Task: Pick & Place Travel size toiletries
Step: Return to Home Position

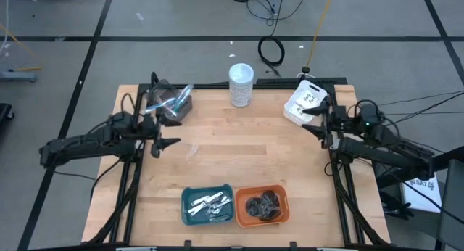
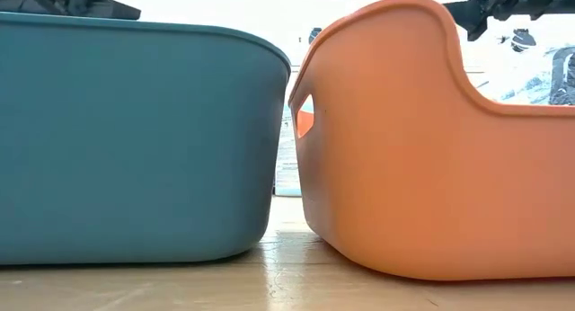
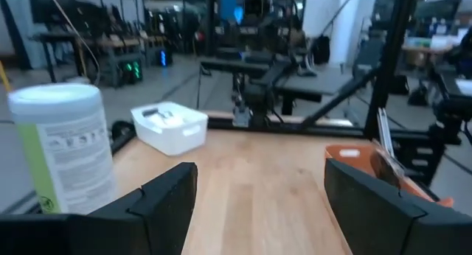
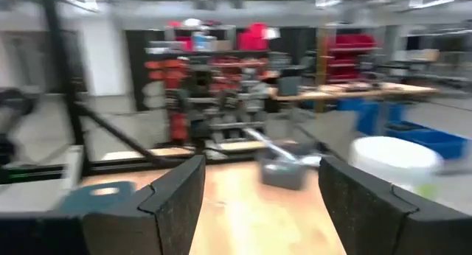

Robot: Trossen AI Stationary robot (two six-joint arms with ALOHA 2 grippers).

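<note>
High view: slim silver toiletries [image 1: 209, 204] lay in the teal bin [image 1: 184, 206] and dark bundles [image 1: 262, 205] in the orange bin [image 1: 285, 207], at the desk's [image 1: 239, 157] near edge. The silver pieces were probably light, stiff and slippery, best pinched mid-length.

Low view: the bins' tall walls stood just beside each other.

Wrist views: the left pincer [image 3: 259, 166] and right pincer [image 4: 262, 161] gaped wide and empty, with open desk ahead of each.

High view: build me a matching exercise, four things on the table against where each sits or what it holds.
Things:
1. white-lidded jar
2. teal tray
3. orange tray
4. white box

Places or contents:
A. right corner of the edge opposite the trays
B. holds dark bundles
C. middle of the edge opposite the trays
D. holds silver-white pieces

Pairs: 1-C, 2-D, 3-B, 4-A
</note>
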